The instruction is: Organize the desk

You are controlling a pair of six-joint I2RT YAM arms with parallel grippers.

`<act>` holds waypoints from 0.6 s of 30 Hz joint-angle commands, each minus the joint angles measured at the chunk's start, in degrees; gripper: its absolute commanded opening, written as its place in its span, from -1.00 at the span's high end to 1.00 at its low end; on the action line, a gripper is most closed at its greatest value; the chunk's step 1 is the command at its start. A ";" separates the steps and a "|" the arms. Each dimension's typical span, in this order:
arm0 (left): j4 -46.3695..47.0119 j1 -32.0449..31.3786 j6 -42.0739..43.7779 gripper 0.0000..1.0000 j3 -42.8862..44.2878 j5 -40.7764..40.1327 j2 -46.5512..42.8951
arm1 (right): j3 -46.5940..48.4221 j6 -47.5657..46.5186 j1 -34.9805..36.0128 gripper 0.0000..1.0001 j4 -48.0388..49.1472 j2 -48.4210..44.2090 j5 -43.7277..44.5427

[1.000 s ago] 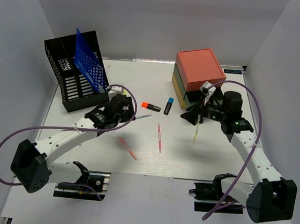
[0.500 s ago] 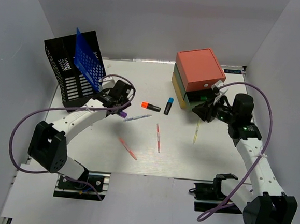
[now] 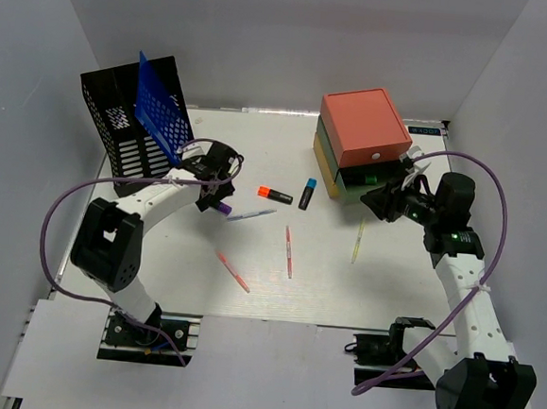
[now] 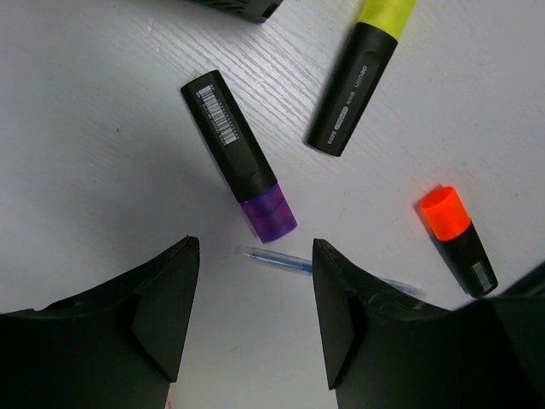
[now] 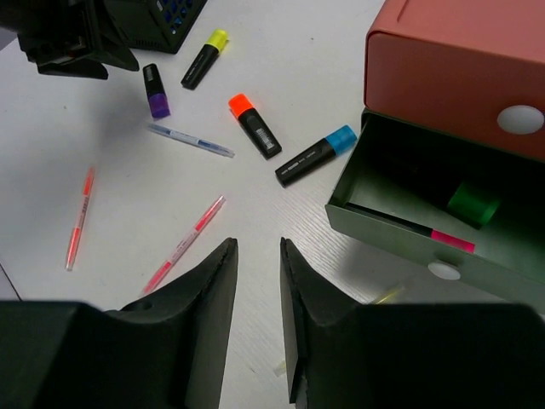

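The white desk (image 3: 154, 271) holds scattered pens and highlighters. My left gripper (image 4: 254, 254) hangs open just above the desk. A purple-capped highlighter (image 4: 241, 157) and a clear blue pen (image 4: 277, 260) lie just beyond its fingertips, with nothing between them. A yellow highlighter (image 4: 361, 77) and an orange one (image 4: 457, 239) lie nearby. My right gripper (image 5: 256, 247) is open by a narrow gap and holds nothing. It hovers in front of the pulled-out green drawer (image 5: 409, 230). A yellow pen (image 3: 357, 241) lies on the desk below it.
The drawer box (image 3: 360, 126) has an orange top; its green drawer holds a green highlighter (image 5: 473, 204). A black mesh rack (image 3: 131, 146) with a blue folder (image 3: 162, 110) stands back left. A blue highlighter (image 3: 307, 194), pink pen (image 3: 290, 251) and red pen (image 3: 233, 271) lie mid-desk.
The left arm has swung back toward the rack, over the purple highlighter, and its jaws have narrowed. The right gripper has drawn back to the right, and its jaws have narrowed too.
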 commanded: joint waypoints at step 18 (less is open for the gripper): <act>5.08 4.47 -2.83 -0.22 2.23 3.20 11.77 | 0.04 -0.65 -3.94 0.33 1.50 -0.51 -0.50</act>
